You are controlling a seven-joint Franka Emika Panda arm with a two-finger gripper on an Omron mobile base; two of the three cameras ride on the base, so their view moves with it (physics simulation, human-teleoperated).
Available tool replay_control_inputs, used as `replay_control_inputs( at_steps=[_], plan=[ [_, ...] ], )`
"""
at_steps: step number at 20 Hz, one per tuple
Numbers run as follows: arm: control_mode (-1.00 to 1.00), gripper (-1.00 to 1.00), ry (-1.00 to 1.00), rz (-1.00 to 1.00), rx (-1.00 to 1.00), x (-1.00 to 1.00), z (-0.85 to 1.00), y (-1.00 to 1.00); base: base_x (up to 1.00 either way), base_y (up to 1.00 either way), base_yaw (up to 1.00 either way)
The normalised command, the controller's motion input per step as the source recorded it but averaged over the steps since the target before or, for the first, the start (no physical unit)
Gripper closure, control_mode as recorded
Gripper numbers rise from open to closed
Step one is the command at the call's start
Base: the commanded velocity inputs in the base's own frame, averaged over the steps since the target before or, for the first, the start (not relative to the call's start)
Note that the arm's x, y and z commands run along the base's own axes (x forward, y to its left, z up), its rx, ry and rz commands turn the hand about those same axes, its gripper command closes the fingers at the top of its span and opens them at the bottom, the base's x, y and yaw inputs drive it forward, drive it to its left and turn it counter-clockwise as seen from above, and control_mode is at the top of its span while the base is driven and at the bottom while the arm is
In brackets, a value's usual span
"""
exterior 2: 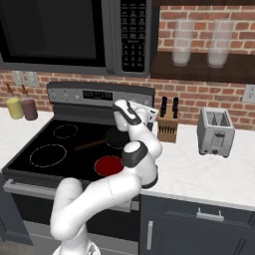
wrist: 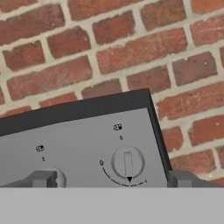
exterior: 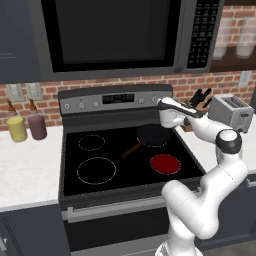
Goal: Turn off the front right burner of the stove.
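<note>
The stove (exterior: pixel 75 150) has a black glass top and a grey back panel (exterior: pixel 90 104) with small knobs. Its front right burner (exterior: pixel 165 164) glows as a solid red disc, also seen from the right base (exterior 2: pixel 108 165). My gripper (exterior: pixel 160 103) hovers at the panel's right end, above the rear right zone (exterior 2: pixel 117 106). In the hand view its two dark fingertips (wrist: pixel 43 178) stand wide apart, open and holding nothing. A round knob (wrist: pixel 127 162) with a downward pointer sits between them, closer to the right tip. A second knob (wrist: pixel 57 177) peeks out beside the left fingertip.
A dark frying pan (exterior: pixel 151 135) rests on the rear right zone, handle pointing front-left. A knife block (exterior 2: pixel 168 127) and toaster (exterior 2: pixel 215 132) stand on the right counter. Two bottles (exterior: pixel 26 127) sit on the left counter. The microwave (exterior: pixel 115 35) hangs above the stove.
</note>
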Motion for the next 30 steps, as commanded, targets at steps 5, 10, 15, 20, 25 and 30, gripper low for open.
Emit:
replay_control_inputs(
  at_steps=[5,10,15,20,25,30],
  plan=[
    [-1.0,-1.0,0.0,0.0,0.0,0.18,-0.1,-0.22,0.0,0.0,0.0],
    [-1.0,-1.0,0.0,0.0,0.0,0.12,-0.06,-0.26,0.0,0.0,0.0],
    [-1.0,-1.0,0.0,0.0,0.0,0.14,-0.06,-0.23,0.0,0.0,0.0],
    [-1.0,-1.0,0.0,0.01,0.0,0.12,-0.12,-0.32,0.0,0.0,0.0],
    [-1.0,-1.0,0.0,0.02,0.0,0.1,-0.1,-0.37,0.0,0.0,0.0],
    [-1.0,-1.0,0.0,0.01,0.0,0.02,-0.06,-0.46,0.0,0.0,0.0]
  ],
)
